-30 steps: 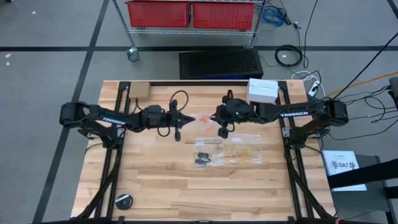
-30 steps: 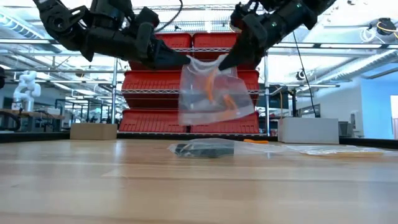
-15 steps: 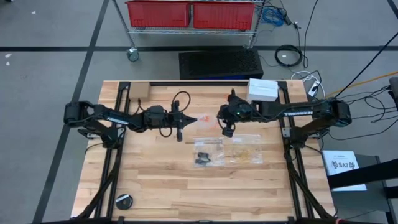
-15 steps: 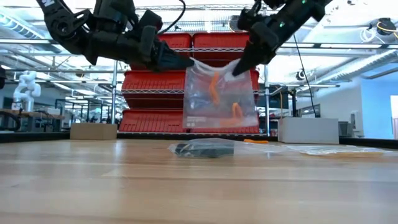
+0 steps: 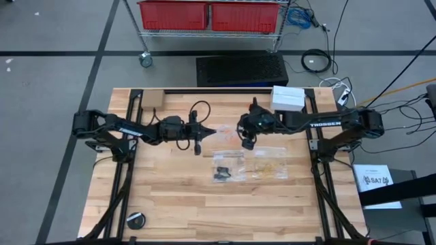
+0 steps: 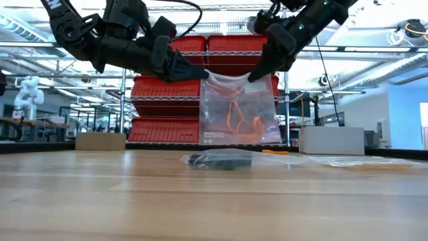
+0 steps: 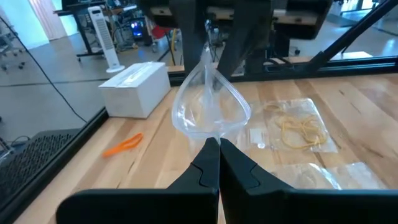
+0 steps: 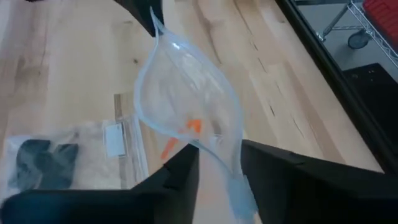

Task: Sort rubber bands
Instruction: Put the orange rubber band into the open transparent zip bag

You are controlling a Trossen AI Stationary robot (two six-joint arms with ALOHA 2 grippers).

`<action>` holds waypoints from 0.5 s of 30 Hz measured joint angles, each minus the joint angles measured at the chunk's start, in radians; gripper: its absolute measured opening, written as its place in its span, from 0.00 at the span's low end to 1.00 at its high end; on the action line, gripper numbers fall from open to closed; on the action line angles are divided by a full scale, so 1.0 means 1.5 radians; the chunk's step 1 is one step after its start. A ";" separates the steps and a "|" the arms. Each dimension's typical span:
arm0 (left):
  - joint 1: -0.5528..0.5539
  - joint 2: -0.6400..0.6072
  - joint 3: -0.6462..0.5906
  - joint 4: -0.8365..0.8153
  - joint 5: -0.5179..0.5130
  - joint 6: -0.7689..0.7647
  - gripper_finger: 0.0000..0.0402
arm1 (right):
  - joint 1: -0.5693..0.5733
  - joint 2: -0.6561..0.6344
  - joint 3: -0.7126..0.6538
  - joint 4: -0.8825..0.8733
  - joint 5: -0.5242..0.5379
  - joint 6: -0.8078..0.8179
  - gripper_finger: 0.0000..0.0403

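Above the middle of the pale wooden worktop [image 5: 170,190], the two dark arms are holding a clear plastic bag [image 6: 239,110] up between them. The left hand [image 6: 194,72] is pinching one top corner of the bag with its fingers pressed together. The right hand [image 6: 257,70] is meeting the opposite top edge; its fingers are standing a little apart with the bag's rim running between them, and a firm grip cannot be told. The bag's mouth is gaping open, and thin orange rubber bands [image 6: 235,119] are lying inside it near the bottom. Below, two more clear bags are lying flat side by side: one is holding small black rubber bands [image 5: 222,171], the other pale yellow-tan rubber bands [image 5: 270,164]. One loose orange rubber band [image 7: 123,144] is resting near a white cardboard box [image 5: 288,99].
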 joint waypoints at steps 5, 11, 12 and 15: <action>0.000 0.000 0.000 -0.007 -0.001 0.009 0.00 | 0.000 -0.042 0.000 -0.013 -0.032 0.001 0.39; 0.000 0.000 0.000 -0.021 -0.001 0.009 0.00 | -0.004 -0.090 0.000 -0.025 -0.022 0.005 0.47; 0.000 0.000 0.000 -0.021 -0.001 0.009 0.00 | -0.011 -0.092 0.000 -0.028 -0.004 0.008 0.48; 0.000 0.000 0.000 -0.022 0.013 0.010 0.00 | -0.052 -0.083 0.001 -0.056 0.023 0.021 0.50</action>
